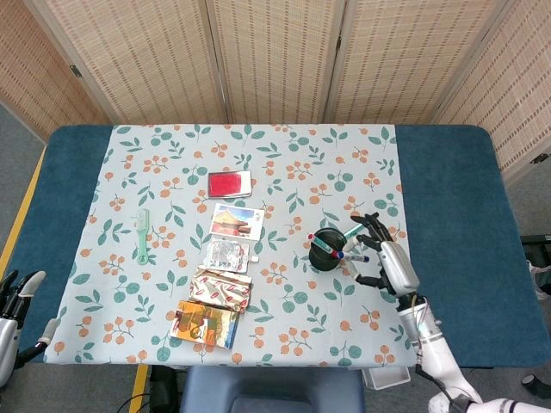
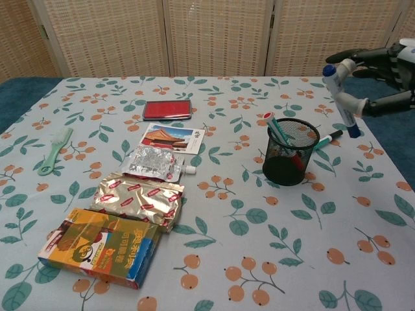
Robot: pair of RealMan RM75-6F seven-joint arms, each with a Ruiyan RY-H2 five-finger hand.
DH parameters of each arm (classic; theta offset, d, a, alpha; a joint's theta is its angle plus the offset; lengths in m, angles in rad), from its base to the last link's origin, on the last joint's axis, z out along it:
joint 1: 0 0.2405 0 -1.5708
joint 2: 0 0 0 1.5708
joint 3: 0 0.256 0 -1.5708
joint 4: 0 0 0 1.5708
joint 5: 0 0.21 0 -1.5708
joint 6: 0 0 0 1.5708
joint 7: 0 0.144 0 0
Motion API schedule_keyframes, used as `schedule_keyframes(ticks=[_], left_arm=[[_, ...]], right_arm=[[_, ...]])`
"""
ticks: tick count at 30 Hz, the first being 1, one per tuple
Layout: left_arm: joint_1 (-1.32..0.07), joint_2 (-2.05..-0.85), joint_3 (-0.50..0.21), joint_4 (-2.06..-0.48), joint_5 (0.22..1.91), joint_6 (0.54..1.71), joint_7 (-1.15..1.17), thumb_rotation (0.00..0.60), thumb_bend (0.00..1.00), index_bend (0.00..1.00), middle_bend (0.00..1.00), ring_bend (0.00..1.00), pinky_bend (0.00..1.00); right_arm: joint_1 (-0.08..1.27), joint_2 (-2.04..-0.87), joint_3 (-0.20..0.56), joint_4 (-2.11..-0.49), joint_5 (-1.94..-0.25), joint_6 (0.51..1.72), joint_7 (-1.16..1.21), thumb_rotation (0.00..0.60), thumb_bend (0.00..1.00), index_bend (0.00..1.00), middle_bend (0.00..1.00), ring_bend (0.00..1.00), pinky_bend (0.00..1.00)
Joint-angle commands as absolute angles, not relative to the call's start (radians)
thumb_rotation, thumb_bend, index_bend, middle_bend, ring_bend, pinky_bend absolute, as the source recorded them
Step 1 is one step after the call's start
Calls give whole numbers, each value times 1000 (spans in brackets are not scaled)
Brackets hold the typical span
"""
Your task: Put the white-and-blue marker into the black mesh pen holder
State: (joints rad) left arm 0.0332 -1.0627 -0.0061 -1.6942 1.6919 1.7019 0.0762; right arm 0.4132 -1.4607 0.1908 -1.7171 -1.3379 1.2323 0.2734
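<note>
White-and-blue marker [image 2: 341,100] held tilted in the air, pinched in the right hand [image 2: 382,68], above and just right of the black mesh pen holder [image 2: 290,151] toward the table's right edge. Left hand [image 1: 17,301] empty, fingers apart, off the front-left corner.

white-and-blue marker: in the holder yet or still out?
Out. The right hand holds the white-and-blue marker in the air, tilted, up and to the side of the black mesh pen holder.
</note>
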Motion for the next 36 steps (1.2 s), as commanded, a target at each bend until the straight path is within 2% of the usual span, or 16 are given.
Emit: schedule_keyframes(ticks=[1, 8, 15, 16, 21, 24, 28, 32, 36], left_arm=[[34, -1057, -6, -1692, 1690, 1704, 63, 600, 403, 66, 163, 43, 263], [39, -1045, -7, -1689, 1688, 1715, 34, 600, 403, 66, 163, 43, 263], [41, -1042, -13, -1687, 1678, 1720, 24, 600, 403, 68, 163, 43, 263], [40, -1042, -14, -1687, 1677, 1719, 25, 600, 403, 68, 163, 43, 263], [35, -1045, -15, -1686, 1672, 1707, 30, 600, 402, 70, 163, 43, 263], [33, -1047, -16, -1687, 1669, 1702, 34, 600, 402, 70, 163, 43, 263], [32, -1049, -17, -1688, 1667, 1700, 38, 600, 402, 70, 163, 43, 263], [33, -1049, -18, -1687, 1665, 1703, 38, 600, 402, 70, 163, 43, 263], [30, -1051, -22, -1686, 1659, 1698, 39, 600, 403, 70, 163, 43, 263]], right_arm=[[479, -1602, 262, -1625, -1255, 1186, 292, 600, 462, 554, 100, 0, 0], [537, -1725, 319, -1500, -1211, 1159, 307, 600, 462, 554, 100, 0, 0], [551, -1754, 314, -1433, -1207, 1146, 283, 600, 440, 534, 81, 0, 0], [550, -1749, 308, -1432, -1214, 1143, 282, 600, 417, 495, 62, 0, 0], [535, -1693, 278, -1455, -1247, 1146, 245, 600, 327, 120, 0, 0, 0], [521, -1649, 268, -1493, -1257, 1149, 236, 600, 305, 25, 0, 0, 0], [500, -1584, 259, -1539, -1270, 1157, 232, 600, 290, 0, 0, 0, 0], [473, -1464, 239, -1587, -1307, 1168, 199, 600, 289, 8, 0, 0, 0], [447, -1358, 228, -1612, -1329, 1192, 144, 600, 289, 132, 0, 0, 0]])
